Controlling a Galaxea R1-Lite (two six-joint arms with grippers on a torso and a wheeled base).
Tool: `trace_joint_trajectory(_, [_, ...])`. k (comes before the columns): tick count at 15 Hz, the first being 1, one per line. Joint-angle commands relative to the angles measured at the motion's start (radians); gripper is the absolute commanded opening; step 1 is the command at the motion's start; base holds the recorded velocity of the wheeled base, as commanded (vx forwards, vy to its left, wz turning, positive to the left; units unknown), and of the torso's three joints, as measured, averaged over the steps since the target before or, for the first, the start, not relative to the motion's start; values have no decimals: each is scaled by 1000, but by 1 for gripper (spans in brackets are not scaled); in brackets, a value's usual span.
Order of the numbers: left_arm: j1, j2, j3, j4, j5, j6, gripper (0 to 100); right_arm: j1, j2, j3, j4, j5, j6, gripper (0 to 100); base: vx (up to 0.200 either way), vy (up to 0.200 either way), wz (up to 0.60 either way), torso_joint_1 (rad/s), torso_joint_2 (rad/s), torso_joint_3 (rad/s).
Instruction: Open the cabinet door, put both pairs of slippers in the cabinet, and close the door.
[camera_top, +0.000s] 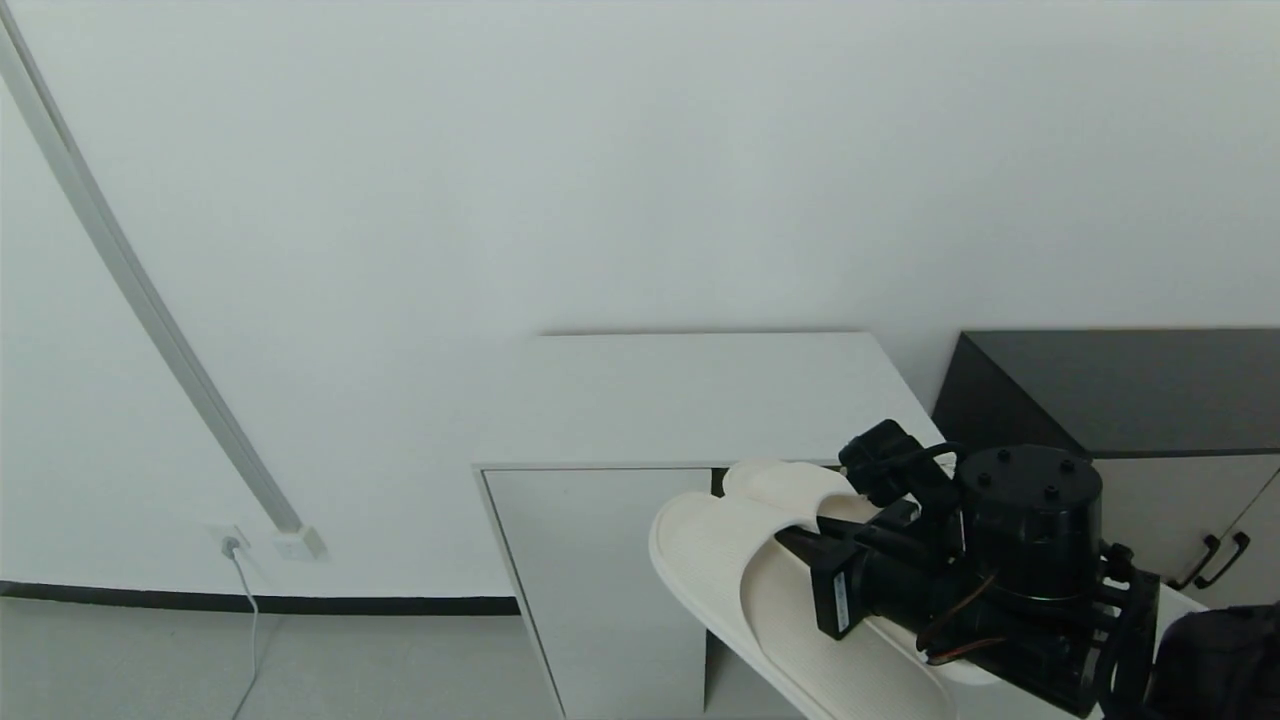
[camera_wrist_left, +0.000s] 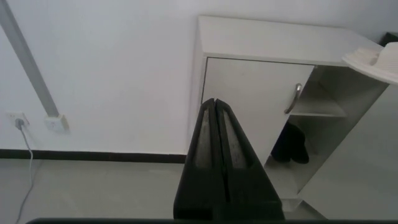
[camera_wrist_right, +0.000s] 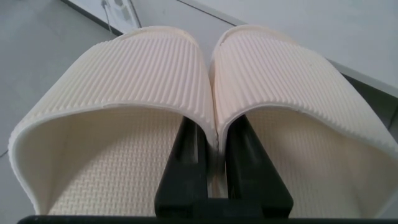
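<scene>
My right gripper is shut on a pair of white ribbed slippers, its fingers inside them and pinching their inner walls together. It holds them in the air before the white cabinet, near its top front edge. The cabinet's left door with a metal handle is closed. The right half stands open and shows a shelf. Below the shelf stands a dark pair of footwear. My left gripper is shut on nothing, out in front of the cabinet's left side.
A black-topped cabinet with two dark handles stands right of the white one. On the wall at left, a slanted conduit ends at a socket with a cable. Grey floor lies left of the cabinet.
</scene>
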Motion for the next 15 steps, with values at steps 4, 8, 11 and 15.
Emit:
trace_joint_trajectory(4, [2,1,0,-2,0,-1,0,-1,6,1,-10,1,0,0,0,-150,0,3,1,1])
trace_joint_trajectory(8, [0,1,0,-2,0,-2,0,1,3,12,-16,1,0,0,0,0,0,0,0,0])
trace_joint_trajectory(11, [0,0,-1,-2,0,-2,0,2,3,15,-16,1,-3,0,0,0,0,0,0,0])
trace_joint_trajectory(15, [0,0,-1,-2,0,-2,0,2,12,18,-16,1,-2,0,0,0,0,-15,25,20])
